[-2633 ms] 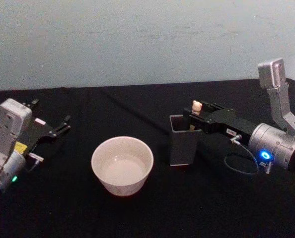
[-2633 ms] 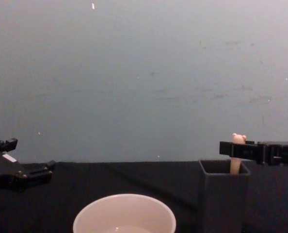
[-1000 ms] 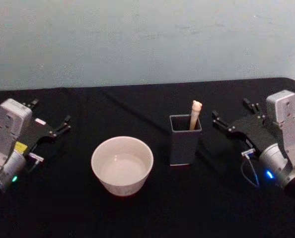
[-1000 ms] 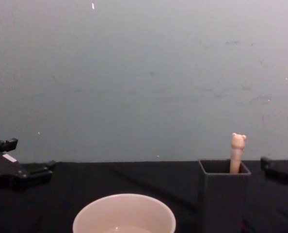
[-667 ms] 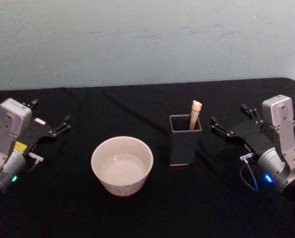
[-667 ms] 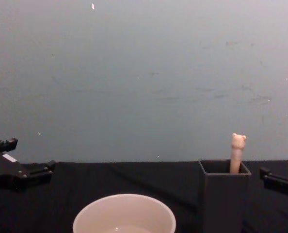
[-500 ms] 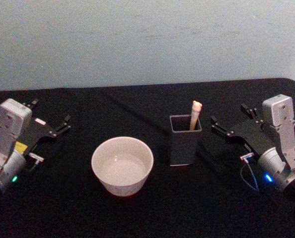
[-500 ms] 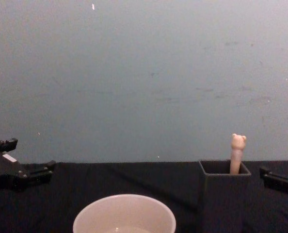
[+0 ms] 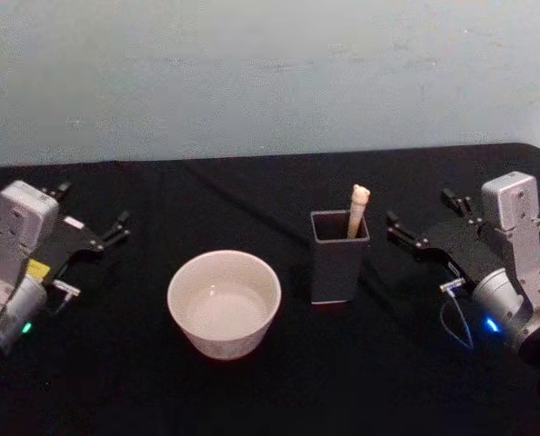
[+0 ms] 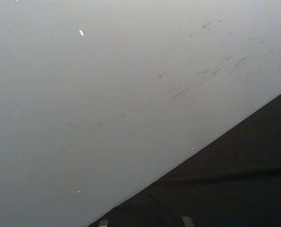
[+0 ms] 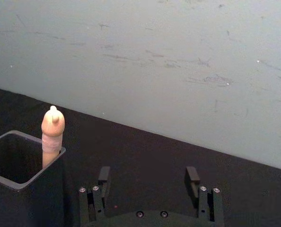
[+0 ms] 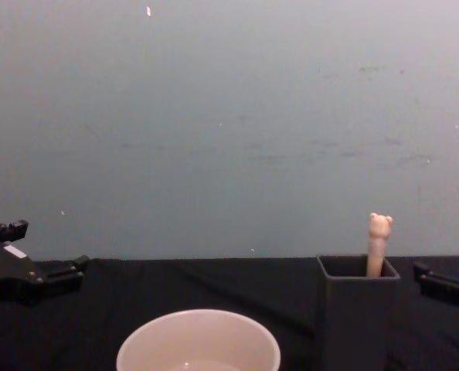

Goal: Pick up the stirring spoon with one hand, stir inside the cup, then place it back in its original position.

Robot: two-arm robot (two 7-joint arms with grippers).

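The black surface point(image 9: 270, 391) fills the lower two thirds of the head view, under a pale wall.

Left of centre on it sits the cup point(image 9: 224, 302), cream-white and wide, with nothing standing in it; the chest view shows its rim point(image 12: 198, 340) at the bottom edge.

Just right of the cup, apart from it, stands the dark square holder point(image 9: 339, 256), the spoon's original position.

At the right of the head view is the right hand point(image 9: 422, 225), spread wide and holding nothing, its fingertips pointing at the holder from a short way off. A couple of seconds ago it was reaching over the holder's rim, closed around the spoon's handle just under the bear head; it has since let go and drawn back to the right, and over the last half second it has barely moved. The right wrist view shows its two fingers point(image 11: 103, 176) well parted.

At the left edge the left hand point(image 9: 93, 221) lies parked and open, unchanged throughout.

The stirring spoon point(image 9: 356, 208) stands in the holder's far right corner, leaning slightly, only its beige handle and bear head above the rim; its bowl is hidden inside.

With the spoon back in the holder and the hand clear of it, the task looks finished.
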